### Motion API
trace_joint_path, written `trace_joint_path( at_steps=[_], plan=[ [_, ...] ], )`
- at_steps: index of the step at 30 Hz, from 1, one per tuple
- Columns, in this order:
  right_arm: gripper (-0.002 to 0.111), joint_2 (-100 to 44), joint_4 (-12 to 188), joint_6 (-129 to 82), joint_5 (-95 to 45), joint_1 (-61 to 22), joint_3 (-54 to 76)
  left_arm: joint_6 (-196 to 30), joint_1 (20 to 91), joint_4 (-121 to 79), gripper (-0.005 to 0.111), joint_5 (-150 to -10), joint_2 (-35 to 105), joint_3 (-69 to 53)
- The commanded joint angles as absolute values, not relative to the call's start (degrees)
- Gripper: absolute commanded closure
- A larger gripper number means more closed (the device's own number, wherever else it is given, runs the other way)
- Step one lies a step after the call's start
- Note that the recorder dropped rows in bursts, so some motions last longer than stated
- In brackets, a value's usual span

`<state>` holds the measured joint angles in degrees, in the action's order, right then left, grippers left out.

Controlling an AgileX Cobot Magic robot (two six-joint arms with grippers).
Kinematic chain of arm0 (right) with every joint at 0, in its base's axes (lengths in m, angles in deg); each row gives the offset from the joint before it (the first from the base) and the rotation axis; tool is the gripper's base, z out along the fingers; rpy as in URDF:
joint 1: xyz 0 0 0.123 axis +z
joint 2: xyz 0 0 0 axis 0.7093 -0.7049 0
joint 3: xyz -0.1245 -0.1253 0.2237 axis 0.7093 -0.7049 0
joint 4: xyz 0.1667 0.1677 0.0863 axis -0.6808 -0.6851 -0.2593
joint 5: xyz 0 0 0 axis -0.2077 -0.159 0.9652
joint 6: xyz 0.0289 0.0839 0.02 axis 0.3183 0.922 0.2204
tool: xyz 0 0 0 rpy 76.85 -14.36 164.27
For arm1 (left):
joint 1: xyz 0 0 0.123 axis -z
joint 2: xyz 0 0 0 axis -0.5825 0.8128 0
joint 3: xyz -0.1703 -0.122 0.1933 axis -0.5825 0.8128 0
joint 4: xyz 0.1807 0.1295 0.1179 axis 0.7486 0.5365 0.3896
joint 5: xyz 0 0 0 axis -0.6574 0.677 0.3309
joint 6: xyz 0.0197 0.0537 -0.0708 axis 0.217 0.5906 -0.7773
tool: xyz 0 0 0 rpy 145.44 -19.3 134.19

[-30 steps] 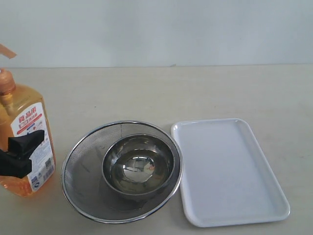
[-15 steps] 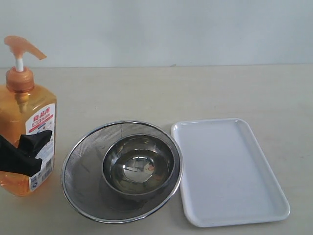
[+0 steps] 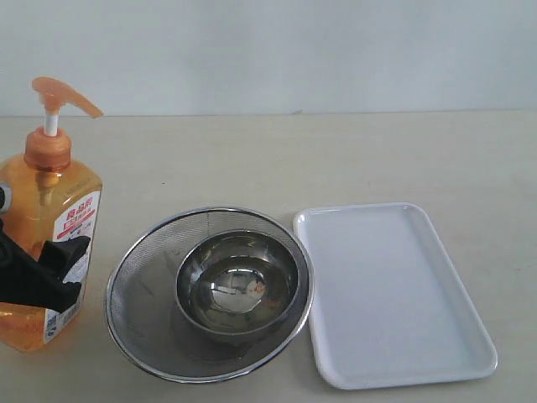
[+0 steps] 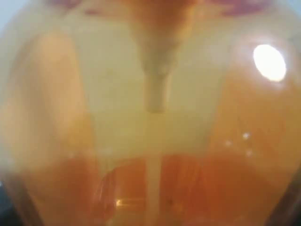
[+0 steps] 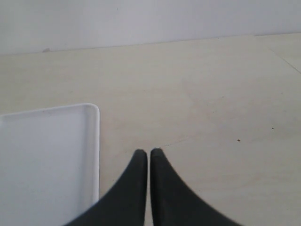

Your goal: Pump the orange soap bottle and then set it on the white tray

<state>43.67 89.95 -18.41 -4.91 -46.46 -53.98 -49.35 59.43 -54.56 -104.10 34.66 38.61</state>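
Beige table (image 3: 336, 159): steel mesh strainer (image 3: 138, 302), white tray (image 3: 394, 285) just beside.

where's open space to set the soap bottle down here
The white tray is bare across its whole floor. Open table runs behind the strainer and tray, and right of the tray. Crowded at left: the orange soap bottle is close beside the strainer, which holds the steel bowl.

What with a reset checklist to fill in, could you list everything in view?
orange soap bottle: one, translucent orange, far left, gripped
mesh strainer: one, steel, middle of the table
steel bowl: one, shiny, inside the strainer
white tray: one, white, right of the strainer
table: one, beige, under everything
left tool: one, black, clamped on the bottle's lower body
right tool: one, black, shut, over the table beside the tray
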Motion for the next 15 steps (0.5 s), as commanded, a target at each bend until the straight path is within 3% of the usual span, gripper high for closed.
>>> trace_joint_path(
  at_steps=[1,15],
  plan=[
    [0.108,43.93,90.11,-18.66,-5.18,-46.85,-53.96,-44.14,61.71,-61.06,0.102,-110.57,33.69,37.20],
    [0.108,43.93,90.11,-18.66,-5.18,-46.85,-53.96,-20.54,71.65,-88.57,0.102,-117.94,33.92,33.15]
  ],
)
